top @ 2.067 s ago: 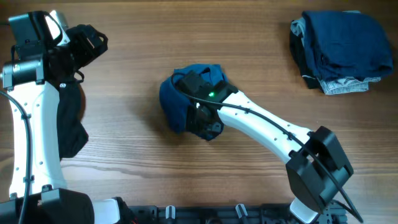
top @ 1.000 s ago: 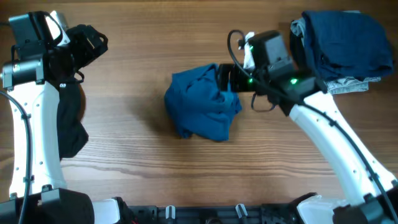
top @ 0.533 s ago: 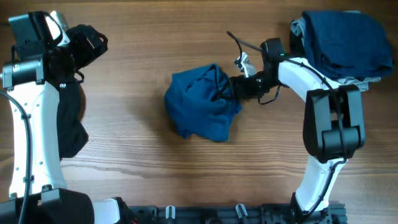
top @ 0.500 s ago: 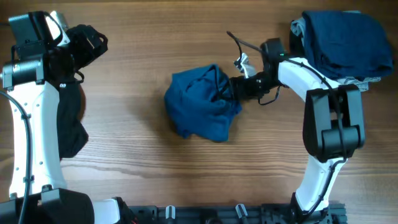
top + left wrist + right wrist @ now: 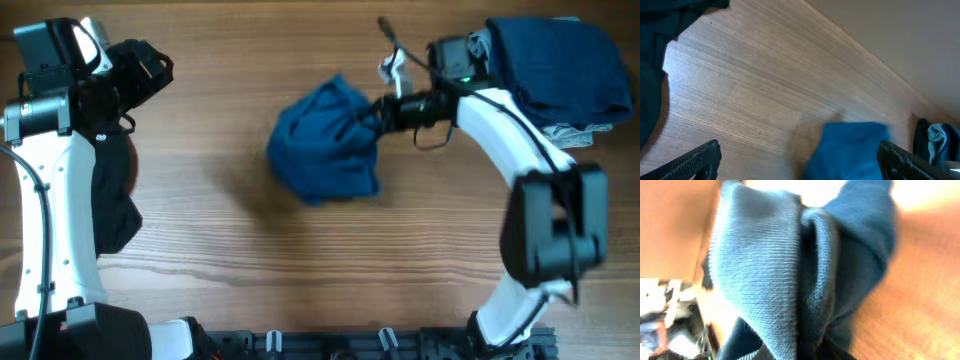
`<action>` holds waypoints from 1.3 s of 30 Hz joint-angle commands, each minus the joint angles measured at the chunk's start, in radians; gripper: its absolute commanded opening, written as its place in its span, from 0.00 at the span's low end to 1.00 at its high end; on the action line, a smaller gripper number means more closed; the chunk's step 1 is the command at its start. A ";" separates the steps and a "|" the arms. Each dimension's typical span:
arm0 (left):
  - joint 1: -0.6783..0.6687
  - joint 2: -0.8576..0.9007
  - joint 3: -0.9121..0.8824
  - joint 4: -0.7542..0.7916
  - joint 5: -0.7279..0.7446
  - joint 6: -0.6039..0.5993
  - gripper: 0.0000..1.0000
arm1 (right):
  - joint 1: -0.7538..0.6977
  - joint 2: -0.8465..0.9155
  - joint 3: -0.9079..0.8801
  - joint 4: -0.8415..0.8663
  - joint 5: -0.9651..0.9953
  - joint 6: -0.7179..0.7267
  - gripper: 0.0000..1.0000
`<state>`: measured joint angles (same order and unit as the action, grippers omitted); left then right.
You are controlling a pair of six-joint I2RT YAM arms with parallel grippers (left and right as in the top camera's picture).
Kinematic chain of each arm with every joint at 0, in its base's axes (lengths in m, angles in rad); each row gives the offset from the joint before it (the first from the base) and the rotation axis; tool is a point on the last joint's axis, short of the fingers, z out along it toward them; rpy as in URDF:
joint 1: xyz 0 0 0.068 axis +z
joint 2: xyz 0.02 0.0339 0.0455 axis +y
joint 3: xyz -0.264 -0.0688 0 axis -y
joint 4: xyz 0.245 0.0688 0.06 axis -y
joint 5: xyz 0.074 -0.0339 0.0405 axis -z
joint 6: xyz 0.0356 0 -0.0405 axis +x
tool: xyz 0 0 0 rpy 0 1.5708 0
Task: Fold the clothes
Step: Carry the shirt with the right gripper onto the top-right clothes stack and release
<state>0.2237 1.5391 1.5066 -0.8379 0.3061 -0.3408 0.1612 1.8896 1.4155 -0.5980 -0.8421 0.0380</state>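
Overhead: far left of the blue garment (image 5: 325, 145), a dark cloth (image 5: 118, 210) lies crumpled on the wooden surface (image 5: 220, 280), partly under the left arm (image 5: 50, 200). Left claw (image 5: 160, 68) sits up and left of the garment, well apart from it. Left wrist view shows its fingers (image 5: 695, 160) spread wide with nothing between them, dark cloth at the upper left corner of that view, garment ahead. Blue garment hangs bunched from the right claw above the middle of the surface, edges blurred, faint shadow on its left side. Right claw (image 5: 380, 112) is at the garment's upper right edge, clamped on a gathered fold. Right wrist view is filled with blue knit pinched together at bottom centre. Right of the garment, by the far right corner, sits a folded stack (image 5: 550, 65), navy on top, grey beneath, apart from the garment.
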 commanded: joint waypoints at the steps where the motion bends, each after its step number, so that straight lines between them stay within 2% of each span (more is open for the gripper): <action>1: 0.005 0.002 -0.001 0.002 -0.009 0.023 1.00 | -0.008 -0.183 0.064 0.061 0.074 0.097 0.04; 5: 0.005 0.002 -0.001 0.002 -0.009 0.023 1.00 | -0.009 -0.288 0.064 0.203 0.251 0.246 0.04; 9: 0.005 0.002 -0.001 -0.020 -0.013 0.024 1.00 | -0.086 -0.319 0.064 0.528 0.374 0.485 0.04; 12: 0.005 0.002 -0.001 -0.022 -0.013 0.024 1.00 | -0.182 -0.319 0.064 0.751 0.412 0.583 0.04; 15: 0.005 0.002 -0.001 -0.018 -0.013 0.023 1.00 | -0.281 -0.319 0.064 0.789 0.575 0.623 0.04; 17: 0.005 0.002 -0.001 -0.011 -0.013 0.023 1.00 | -0.348 -0.309 0.064 0.821 0.605 0.623 0.04; 22: 0.005 0.020 -0.001 -0.013 -0.013 0.023 1.00 | -0.501 -0.178 0.064 1.022 0.547 0.679 0.04; 24: 0.005 0.032 -0.001 -0.012 -0.013 0.023 1.00 | -0.547 -0.084 0.064 1.181 0.425 0.661 0.04; 26: 0.005 0.059 -0.001 -0.016 -0.013 0.023 1.00 | -0.594 0.038 0.064 1.448 0.206 0.627 0.04; 28: 0.004 0.072 -0.001 -0.016 -0.013 0.023 1.00 | -0.612 0.112 0.065 1.567 0.114 0.649 0.05; 33: 0.003 0.121 -0.001 -0.016 -0.013 0.023 1.00 | -0.621 0.206 0.071 1.619 0.116 0.642 0.04; 39: 0.003 0.133 -0.001 -0.020 -0.012 0.023 0.99 | -0.653 0.226 0.069 1.381 0.092 0.651 0.04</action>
<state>0.2237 1.6630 1.5066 -0.8566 0.2958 -0.3344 -0.4633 2.1143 1.4555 0.7986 -0.7231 0.6884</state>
